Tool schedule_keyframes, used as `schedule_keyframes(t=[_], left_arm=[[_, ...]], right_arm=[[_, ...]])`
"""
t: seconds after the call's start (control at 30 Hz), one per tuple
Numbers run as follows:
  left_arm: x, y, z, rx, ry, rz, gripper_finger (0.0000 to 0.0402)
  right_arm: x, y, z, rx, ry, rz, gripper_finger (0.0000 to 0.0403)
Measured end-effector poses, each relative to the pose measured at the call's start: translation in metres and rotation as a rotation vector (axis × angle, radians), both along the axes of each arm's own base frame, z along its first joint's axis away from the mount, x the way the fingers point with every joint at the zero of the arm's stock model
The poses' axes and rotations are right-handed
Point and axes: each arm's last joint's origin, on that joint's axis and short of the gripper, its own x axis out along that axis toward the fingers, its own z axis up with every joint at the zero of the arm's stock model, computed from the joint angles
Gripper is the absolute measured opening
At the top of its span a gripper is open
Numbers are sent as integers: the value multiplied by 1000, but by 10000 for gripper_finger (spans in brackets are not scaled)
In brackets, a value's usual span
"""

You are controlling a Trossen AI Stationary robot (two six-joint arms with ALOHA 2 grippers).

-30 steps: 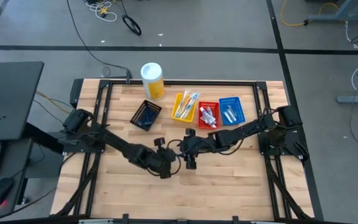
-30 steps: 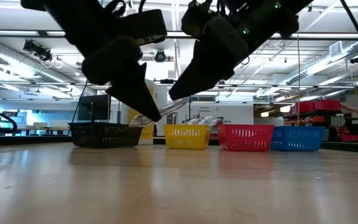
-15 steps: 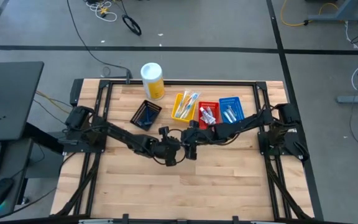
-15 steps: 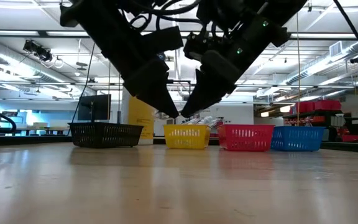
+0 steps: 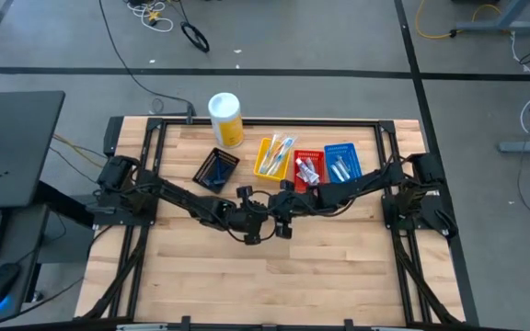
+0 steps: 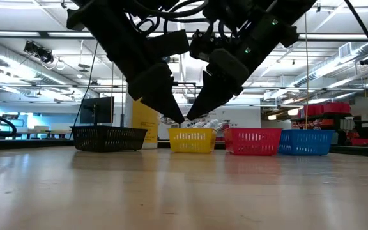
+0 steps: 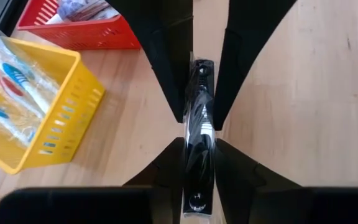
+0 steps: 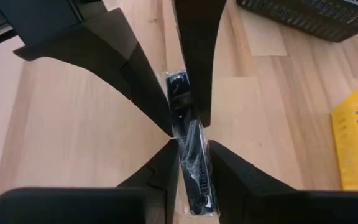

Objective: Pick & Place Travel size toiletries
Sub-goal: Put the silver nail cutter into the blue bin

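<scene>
Because I am passing a wrapped dark razor [image 7: 199, 118] from one arm to the other, both my jaws meet tip to tip above the counter [image 5: 339, 257]. My left jaws [image 7: 199, 127] hold one end of it narrowly between them; my right jaws [image 8: 188, 134] are closed on the other end. I judge it must go to the black basket [image 5: 216, 169], which is well apart from the jaws.
</scene>
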Motion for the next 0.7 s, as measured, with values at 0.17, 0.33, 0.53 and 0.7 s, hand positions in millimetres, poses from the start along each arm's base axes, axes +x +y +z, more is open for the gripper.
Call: schedule_keyframes(t=[0.17, 0.33, 0.53, 0.7], left_arm=[[1, 3, 0, 8, 9, -13, 75], [3, 5, 1, -18, -4, -16, 113], [5, 8, 3, -54, -48, 22, 150], [5, 8, 3, -69, -57, 38, 167]], right_arm=[[-1, 0, -1, 10, 11, -10, 77], [-2, 0, -2, 35, 23, -49, 75], [-13, -2, -10, 68, 153, -128, 75], [-32, 4, 0, 78, 271, -231, 75]])
